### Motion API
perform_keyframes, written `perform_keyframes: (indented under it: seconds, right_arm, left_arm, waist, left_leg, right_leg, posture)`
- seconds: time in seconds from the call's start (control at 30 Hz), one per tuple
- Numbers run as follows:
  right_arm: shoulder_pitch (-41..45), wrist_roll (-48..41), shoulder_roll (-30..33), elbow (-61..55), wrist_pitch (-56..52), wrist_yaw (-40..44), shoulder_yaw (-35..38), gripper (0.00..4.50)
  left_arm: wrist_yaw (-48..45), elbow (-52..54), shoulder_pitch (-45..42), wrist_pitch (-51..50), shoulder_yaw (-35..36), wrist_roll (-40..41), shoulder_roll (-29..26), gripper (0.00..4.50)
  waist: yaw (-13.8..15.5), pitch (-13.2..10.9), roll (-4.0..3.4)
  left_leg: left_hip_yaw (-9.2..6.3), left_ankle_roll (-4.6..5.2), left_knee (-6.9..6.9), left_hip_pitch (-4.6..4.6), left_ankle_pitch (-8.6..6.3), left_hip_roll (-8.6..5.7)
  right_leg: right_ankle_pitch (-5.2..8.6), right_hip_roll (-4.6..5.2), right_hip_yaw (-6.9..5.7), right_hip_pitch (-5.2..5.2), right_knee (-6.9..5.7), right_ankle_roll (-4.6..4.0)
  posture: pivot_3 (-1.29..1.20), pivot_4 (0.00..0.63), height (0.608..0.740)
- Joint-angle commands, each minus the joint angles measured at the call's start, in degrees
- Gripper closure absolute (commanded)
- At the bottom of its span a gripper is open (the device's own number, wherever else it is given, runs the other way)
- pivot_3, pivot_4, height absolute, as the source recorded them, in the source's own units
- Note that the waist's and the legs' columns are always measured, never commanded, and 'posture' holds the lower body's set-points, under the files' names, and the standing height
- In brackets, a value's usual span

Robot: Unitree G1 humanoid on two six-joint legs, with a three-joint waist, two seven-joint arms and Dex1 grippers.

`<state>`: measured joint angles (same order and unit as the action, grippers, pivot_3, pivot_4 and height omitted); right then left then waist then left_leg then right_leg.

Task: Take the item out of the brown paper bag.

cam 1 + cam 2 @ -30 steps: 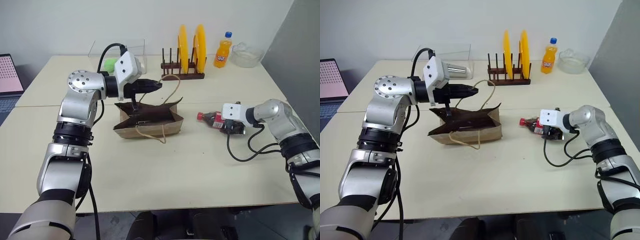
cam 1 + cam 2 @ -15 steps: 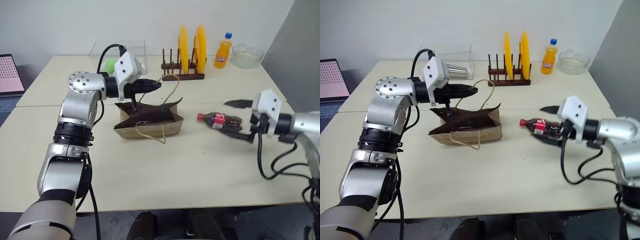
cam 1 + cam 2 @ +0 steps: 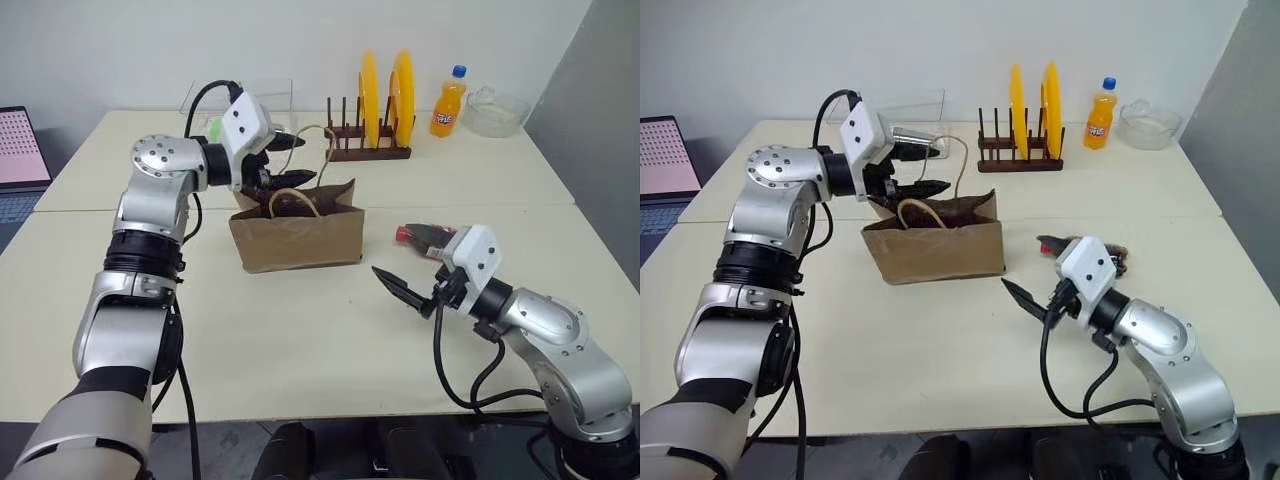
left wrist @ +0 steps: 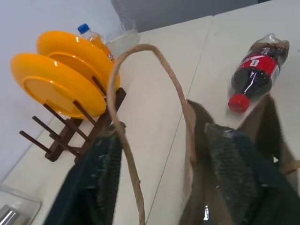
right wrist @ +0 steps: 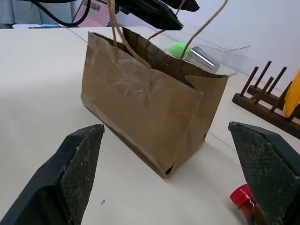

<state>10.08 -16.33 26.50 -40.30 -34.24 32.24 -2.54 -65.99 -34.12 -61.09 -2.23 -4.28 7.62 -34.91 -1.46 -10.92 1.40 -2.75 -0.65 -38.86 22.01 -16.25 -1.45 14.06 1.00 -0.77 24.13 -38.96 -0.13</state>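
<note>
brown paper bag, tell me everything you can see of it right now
The brown paper bag stands upright on the cream table, mouth open upward. It is creased kraft paper with a faint pale print on one side and thin tan looped cord handles. One handle arches up between the open left gripper's fingers at the bag's mouth; the other stands up in a loop at the front edge.

silver arms, white wrist boxes, black cables, black textured claw fingers (image 5: 77, 176).
</note>
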Motion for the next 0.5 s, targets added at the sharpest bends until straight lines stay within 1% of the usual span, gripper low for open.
perform_keyframes:
  seconds: [0.03, 0.07, 0.1, 0.17, 0.23, 0.3, 0.37, 0.43, 0.5]
  right_arm:
    - [-0.03, 0.41, -0.18, -2.54, 2.3, -0.95, -0.85, 0.0]
    - [0.24, 0.19, -0.35, -2.46, 2.69, -1.04, -0.95, 0.0]
    - [0.56, 0.0, -0.38, -2.3, 3.3, -0.9, -0.99, 0.0]
    - [1.08, -0.65, -0.5, -1.98, 4.29, -0.47, -0.81, 0.0]
    - [1.78, -1.5, -0.79, -1.49, 5.09, -0.08, -0.53, 0.0]
    - [2.5, -2.07, -0.92, -0.93, 5.66, 0.27, -0.47, 0.0]
    - [2.98, -2.49, -1.11, -0.27, 6.2, 0.53, -0.13, 0.0]
    - [3.96, -2.65, -2.14, 0.87, 7.28, -0.07, 0.07, 0.0]
    - [4.57, -2.26, -3.13, 1.91, 8.48, -1.02, 0.32, 0.0]
  left_arm:
    - [-0.01, 4.63, -0.94, -0.67, 3.6, 1.73, -3.4, 0.44]
    - [0.46, 6.73, 0.08, -1.32, 4.48, 2.23, -4.64, 0.11]
    - [0.56, 9.84, 1.73, -3.27, 5.76, 3.35, -6.02, 0.02]
    - [0.92, 16.22, 5.57, -6.79, 8.07, 5.38, -8.45, 0.02]
    - [3.41, 24.25, 10.87, -13.1, 11.69, 8.32, -10.24, 0.02]
    - [6.79, 31.82, 16.11, -18.93, 15.34, 10.98, -11.14, 0.02]
    - [10.82, 37.68, 20.25, -23.42, 18.25, 12.83, -10.84, 0.02]
    - [20.32, 47.3, 29.92, -29.01, 25.21, 13.54, -6.87, 0.02]
    - [30.16, 56.03, 38.87, -32.78, 30.69, 13.05, -0.75, 0.02]
  waist:
    - [-0.17, 0.0, 0.0]
    - [-0.18, 0.0, 0.0]
    - [-0.24, 0.0, 0.0]
    - [-0.42, 0.0, 0.0]
    - [-0.42, 0.0, -0.01]
    - [-0.21, 0.0, 0.0]
    - [-0.14, 0.01, 0.02]
    - [-0.04, 0.04, 0.03]
    - [-0.07, 0.05, 0.01]
  left_leg:
    - [0.0, 0.0, 0.01, 0.01, 0.0, 0.0]
    - [0.0, 0.0, 0.01, 0.0, 0.0, 0.01]
    - [-0.01, 0.01, 0.02, 0.01, 0.0, 0.01]
    - [0.02, 0.01, 0.04, -0.02, 0.0, 0.02]
    - [0.01, 0.0, 0.07, -0.05, 0.0, 0.02]
    - [-0.04, 0.0, 0.05, -0.06, 0.0, 0.03]
    - [-0.03, 0.0, 0.03, -0.06, 0.0, 0.03]
    - [-0.04, 0.0, 0.01, -0.05, 0.0, 0.03]
    - [0.01, 0.0, 0.02, -0.12, -0.01, 0.02]
  right_leg:
    - [0.0, 0.0, 0.0, 0.02, 0.0, 0.0]
    - [0.0, 0.0, 0.01, 0.02, 0.0, 0.0]
    - [0.0, 0.0, 0.0, 0.02, 0.01, 0.0]
    - [0.0, -0.01, 0.04, 0.02, 0.01, 0.0]
    - [0.0, -0.01, 0.05, 0.01, 0.01, 0.0]
    - [0.01, 0.0, 0.02, -0.01, 0.0, 0.0]
    - [0.0, 0.01, 0.03, -0.03, 0.01, 0.0]
    - [0.0, 0.01, 0.02, -0.04, 0.05, 0.0]
    - [0.0, 0.05, 0.08, -0.1, 0.05, 0.0]
  posture:
    - [0.0, 0.15, 0.74]
    - [0.0, 0.15, 0.74]
    - [0.0, 0.15, 0.74]
    - [0.0, 0.15, 0.74]
    - [0.0, 0.15, 0.74]
    - [0.0, 0.15, 0.74]
    - [0.0, 0.15, 0.74]
    - [0.0, 0.15, 0.74]
    - [0.0, 0.15, 0.74]
